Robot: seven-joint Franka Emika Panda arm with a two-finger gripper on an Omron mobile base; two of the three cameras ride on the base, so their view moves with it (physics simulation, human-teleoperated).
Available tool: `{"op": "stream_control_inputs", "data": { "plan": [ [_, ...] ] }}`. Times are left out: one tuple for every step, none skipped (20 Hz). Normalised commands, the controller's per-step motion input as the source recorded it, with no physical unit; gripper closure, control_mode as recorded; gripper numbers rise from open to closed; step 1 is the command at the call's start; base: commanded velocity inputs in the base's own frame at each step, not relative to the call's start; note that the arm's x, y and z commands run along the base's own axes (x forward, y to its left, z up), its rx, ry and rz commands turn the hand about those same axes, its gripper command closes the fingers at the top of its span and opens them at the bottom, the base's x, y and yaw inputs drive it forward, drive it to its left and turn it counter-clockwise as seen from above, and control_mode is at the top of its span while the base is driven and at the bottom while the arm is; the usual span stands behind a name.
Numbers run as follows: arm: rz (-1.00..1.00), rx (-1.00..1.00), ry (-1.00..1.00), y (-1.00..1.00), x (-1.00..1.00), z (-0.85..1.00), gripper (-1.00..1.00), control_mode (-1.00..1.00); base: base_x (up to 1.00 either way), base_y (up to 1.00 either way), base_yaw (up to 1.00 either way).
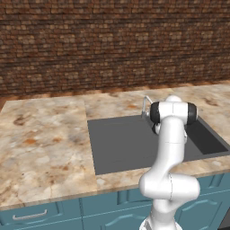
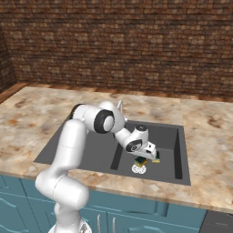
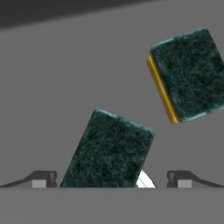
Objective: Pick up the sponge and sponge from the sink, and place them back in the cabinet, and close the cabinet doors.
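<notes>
Setting: a kitchen counter [image 1: 42,139] of tan marble is seen against a brown brick wall [image 2: 136,45], with low teal drawers [image 1: 31,215] along the front edge.

Sink: a wide dark grey basin [image 1: 121,143] is sunk into the counter; a small silver faucet [image 1: 146,105] stands at its back rim, and a round white drain [image 2: 138,169] is visible on its floor.

Arm: the white arm [image 2: 68,154] is bent over the front rim and reaches down into the right half of the sink.

Gripper: the gripper [image 3: 111,179] is held low over the basin floor with its two dark finger tips [image 3: 43,178] spread wide apart; nothing is clamped between them.

Nearer sponge: one sponge [image 3: 109,151] lies between the open tips, green scouring face up and turned at an angle, partly covering the drain. Whether either tip touches it cannot be told from the hand view.

Farther sponge: the second sponge [image 3: 188,74] lies just beside the first on the sink floor, apart from it, also green face up, with a strip of its yellow body shown along one edge.

Right base view: both sponges are glimpsed as a small dark and yellow patch [image 2: 142,161] beneath the hand, just above the drain.
</notes>
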Motion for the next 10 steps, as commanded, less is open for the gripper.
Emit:
{"op": "stream_control_inputs", "data": {
  "plan": [
    [0.00, 0.00, 0.02, 0.00, 0.06, -0.12, -1.00, -1.00, 0.00, 0.00, 0.00],
    [0.00, 0.00, 0.02, 0.00, 0.06, -0.12, -1.00, -1.00, 0.00, 0.00, 0.00],
    [0.00, 0.00, 0.01, 0.00, 0.05, -0.12, -1.00, -1.00, 0.00, 0.00, 0.00],
    [0.00, 0.00, 0.01, 0.00, 0.06, -0.11, -1.00, -1.00, 0.00, 0.00, 0.00],
    [0.00, 0.00, 0.02, 0.00, 0.07, -0.11, -1.00, -1.00, 0.00, 0.00, 0.00],
    [0.00, 0.00, 0.02, 0.00, 0.05, -0.14, -1.00, -1.00, 0.00, 0.00, 0.00],
    [0.00, 0.00, 0.01, 0.00, 0.05, -0.13, -1.00, -1.00, 0.00, 0.00, 0.00],
    [0.00, 0.00, 0.01, 0.00, 0.06, -0.14, -1.00, -1.00, 0.00, 0.00, 0.00],
    [0.00, 0.00, 0.01, 0.00, 0.07, -0.14, -1.00, -1.00, 0.00, 0.00, 0.00],
    [0.00, 0.00, 0.01, 0.00, 0.07, -0.13, -1.00, -1.00, 0.00, 0.00, 0.00]
  ]
}}
